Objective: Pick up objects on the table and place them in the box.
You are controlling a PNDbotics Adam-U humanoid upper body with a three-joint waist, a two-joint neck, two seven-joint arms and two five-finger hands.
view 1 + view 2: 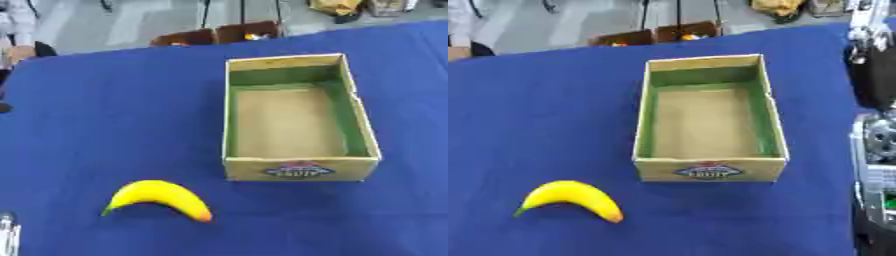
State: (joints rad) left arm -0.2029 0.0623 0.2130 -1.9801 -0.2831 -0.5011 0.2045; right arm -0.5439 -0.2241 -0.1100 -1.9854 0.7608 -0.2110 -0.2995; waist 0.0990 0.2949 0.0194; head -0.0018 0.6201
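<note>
A yellow banana (159, 197) lies on the blue table (105, 110), curved side up, in front of and to the left of the box. The cardboard box (301, 168) stands open at the middle right, with green inner walls, a bare brown floor and a logo on its near wall. Nothing lies inside it. My right hand (875, 75) and arm show as black and silver parts along the right edge of the right eye view, apart from the box. Only a silver sliver of my left hand (7, 234) shows at the lower left corner, well away from the banana.
Beyond the table's far edge stand two small brown boxes (219, 34) on the grey floor. A person's sleeve (16, 30) shows at the far left corner, off the table.
</note>
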